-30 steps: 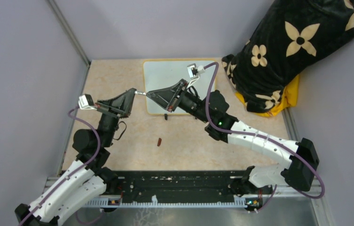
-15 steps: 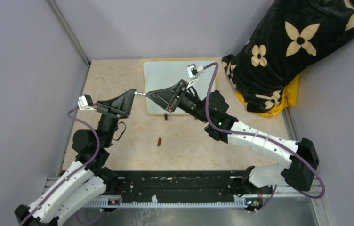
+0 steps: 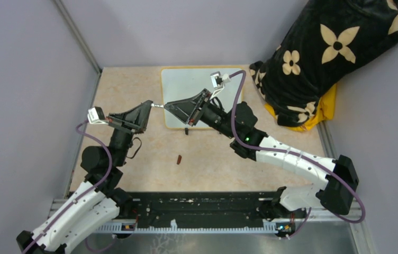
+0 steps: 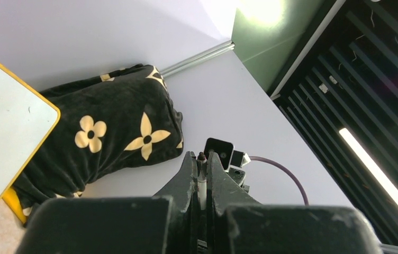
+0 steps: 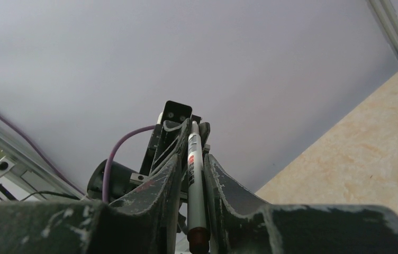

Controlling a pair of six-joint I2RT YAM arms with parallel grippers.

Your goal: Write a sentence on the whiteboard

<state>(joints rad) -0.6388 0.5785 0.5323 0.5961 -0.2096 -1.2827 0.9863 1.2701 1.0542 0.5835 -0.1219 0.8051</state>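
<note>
Marker (image 5: 196, 174) in grip of left tool (image 3: 150, 106), right tool (image 3: 166, 106) open around it

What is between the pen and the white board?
Nothing loose that shows. The left pincer, not the right pincer, grips the marker just beside the whiteboard's left edge. Only the right arm itself hangs above the board's near part.

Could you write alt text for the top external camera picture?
Two robot arms meet tip to tip above a beige table, the left gripper holding one marker and the right gripper open around it. Behind them lies a whiteboard; no writing shows.
</note>
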